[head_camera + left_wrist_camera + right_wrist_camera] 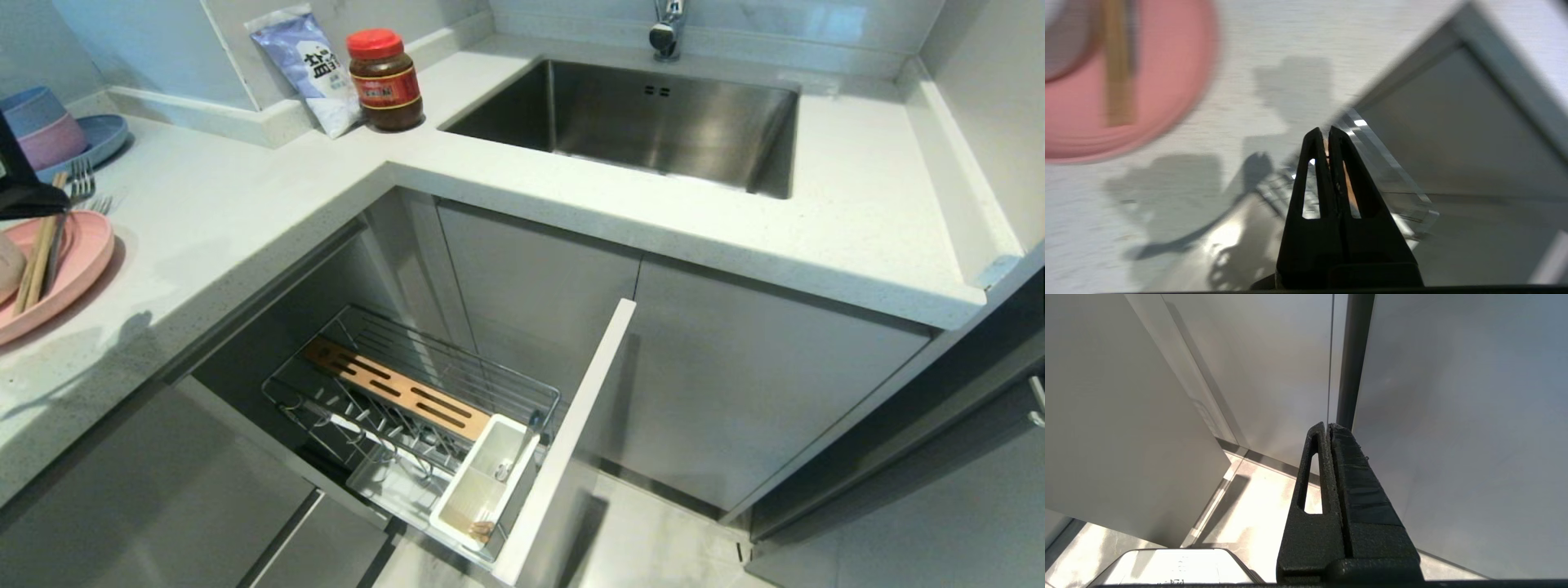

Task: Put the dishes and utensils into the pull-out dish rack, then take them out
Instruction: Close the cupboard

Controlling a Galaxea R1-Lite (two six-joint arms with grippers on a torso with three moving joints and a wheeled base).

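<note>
- Dishes first: the pink plate (57,273) lies at the far left of the desk (245,204), carrying the chopsticks (37,261). A fork (80,184) shows at the plate's back rim, and only a sliver of the cream bowl (8,265) shows at the frame edge.
- My left hand (1327,132) has its fingers pressed together with nothing between them. From its wrist camera I see it over the desk's front edge, the plate off to one side and apart from it.
- Below, the pull-out dish rack (408,400) stands drawn out from the cabinet. Its wire prongs are bare, and the white caddy (486,482) sits beside the front panel (563,441).
- My right hand (1328,426) is closed too, hanging low beside grey cabinet fronts above a pale floor.
- Farther back on the desk I see stacked blue and pink bowls (41,126), a red-lidded jar (384,82), a packet (306,69) and the steel sink (645,122).
</note>
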